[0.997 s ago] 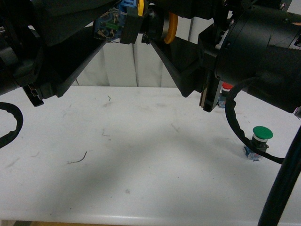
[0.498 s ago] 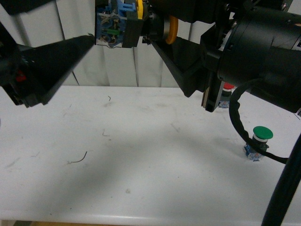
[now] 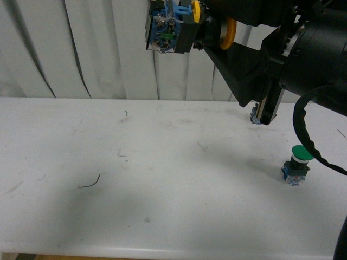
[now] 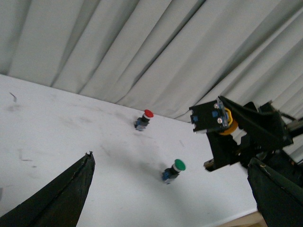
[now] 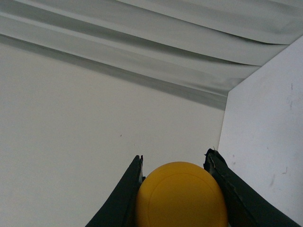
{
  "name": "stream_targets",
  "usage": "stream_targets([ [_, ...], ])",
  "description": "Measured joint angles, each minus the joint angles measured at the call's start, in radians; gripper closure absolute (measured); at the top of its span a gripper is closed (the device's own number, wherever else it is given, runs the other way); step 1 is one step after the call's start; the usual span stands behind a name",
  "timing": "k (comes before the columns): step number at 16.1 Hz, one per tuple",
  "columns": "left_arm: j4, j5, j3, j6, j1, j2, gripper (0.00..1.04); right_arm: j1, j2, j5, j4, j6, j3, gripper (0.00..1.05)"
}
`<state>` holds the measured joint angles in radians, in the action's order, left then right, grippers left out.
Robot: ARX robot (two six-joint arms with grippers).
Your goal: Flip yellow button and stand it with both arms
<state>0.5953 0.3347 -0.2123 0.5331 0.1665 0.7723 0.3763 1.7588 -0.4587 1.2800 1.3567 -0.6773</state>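
Note:
My right gripper (image 3: 209, 28) is shut on the yellow button (image 3: 227, 33) and holds it high above the white table, lying sideways with its blue-trimmed contact block (image 3: 168, 31) pointing left. In the right wrist view the yellow cap (image 5: 180, 196) fills the space between the two black fingers, at my right gripper (image 5: 175, 156). My left gripper (image 4: 170, 158) is open and empty, with its fingers (image 4: 61, 198) spread wide. It is out of the front view. From the left wrist view the held yellow button (image 4: 222, 120) shows some way off, in the right gripper.
A green-capped button (image 3: 295, 162) stands on the table (image 3: 162, 184) at the right, also in the left wrist view (image 4: 175, 169). A red-capped button (image 4: 144, 118) stands further back, mostly hidden behind the right arm in the front view. White curtains (image 3: 81, 49) hang behind.
The left arm has drawn back to the left and left the front view. The right gripper with the yellow button has shifted right and a little up.

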Motion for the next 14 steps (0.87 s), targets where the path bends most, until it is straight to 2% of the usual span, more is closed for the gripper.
stream_targets([
  [3,-0.533,-0.126,-0.019,-0.321,0.001,-0.433,0.07,-0.018,-0.025,-0.009,0.004,0.0,0.004,0.69],
  [5,-0.687,-0.17,-0.055,-0.457,0.039,-0.556,0.07,-0.019,-0.027,-0.01,0.003,0.0,0.013,0.69],
  [6,-0.689,-0.227,-0.074,-0.52,0.071,-0.546,0.07,-0.019,-0.027,-0.01,0.001,0.0,0.018,0.69],
  [7,-0.628,-0.406,-0.061,-0.53,0.152,-0.543,0.17,-0.018,-0.027,-0.014,0.005,0.0,0.019,0.69],
  [8,-0.624,-0.462,-0.055,-0.53,0.173,-0.546,0.2,-0.019,-0.027,-0.014,0.004,0.0,0.019,0.69],
  [9,-0.623,-0.56,-0.034,-0.531,0.183,-0.562,0.29,-0.019,-0.027,-0.013,0.0,0.0,0.019,0.69],
  [10,-0.624,-0.615,-0.005,-0.531,0.137,-0.581,0.4,-0.019,-0.027,-0.013,0.0,0.0,0.018,0.69],
  [11,-0.624,-0.598,0.025,-0.531,0.082,-0.605,0.53,-0.017,-0.029,-0.014,0.002,0.0,0.018,0.69],
  [14,-0.615,-0.503,0.074,-0.531,-0.004,-0.654,0.88,-0.016,-0.04,-0.021,0.001,-0.002,0.018,0.69],
])
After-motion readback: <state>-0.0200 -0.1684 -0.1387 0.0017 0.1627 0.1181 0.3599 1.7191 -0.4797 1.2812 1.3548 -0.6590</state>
